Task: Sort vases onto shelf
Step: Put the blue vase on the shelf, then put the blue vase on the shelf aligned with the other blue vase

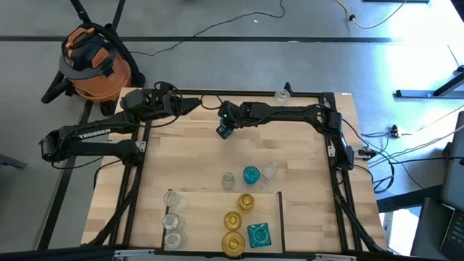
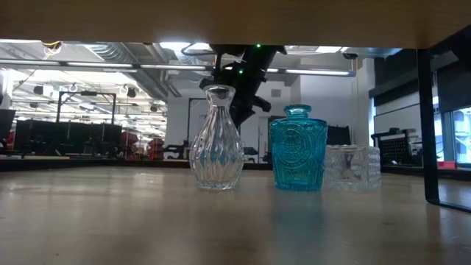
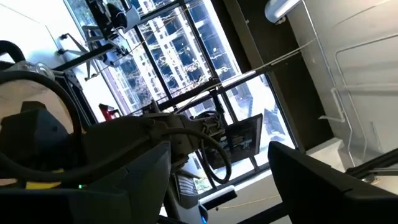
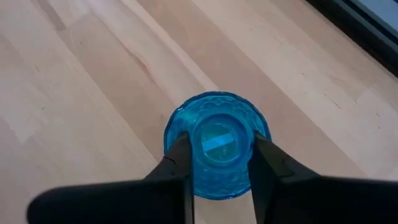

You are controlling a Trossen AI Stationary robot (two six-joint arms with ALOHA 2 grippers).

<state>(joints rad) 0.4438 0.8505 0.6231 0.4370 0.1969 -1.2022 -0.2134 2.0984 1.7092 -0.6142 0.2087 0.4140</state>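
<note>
My right gripper point(image 4: 219, 168) is shut on a round teal-blue vase point(image 4: 217, 144), over the far middle of the table point(image 1: 225, 130). My left gripper point(image 1: 194, 106) is open and empty near the far edge, pointing out at the room. On the table stand a clear vase point(image 1: 228, 179), a teal round vase point(image 1: 251, 175) and a clear square vase point(image 1: 270, 171); the low view shows them too point(image 2: 217, 138) point(image 2: 298, 147) point(image 2: 353, 167). The shelf panel point(image 1: 210, 217) at the near edge carries three clear vases point(image 1: 171, 220), three amber vases point(image 1: 233, 220) and a teal square vase point(image 1: 259, 234). My right gripper pinches the teal vase between its two fingers point(image 4: 177, 163), one on each side of the top part just below the rim point(image 4: 186, 140). The fingers come from above, pointing down. The vase stays upright, mouth up; I cannot tell whether its base is off the table.
Another clear vase point(image 1: 283, 94) stands at the far edge by the black frame rail point(image 1: 330, 145). Bare wood lies left of the held vase and between it and the standing vases. An orange shop vacuum point(image 1: 94, 65) stands on the floor beyond the table.
</note>
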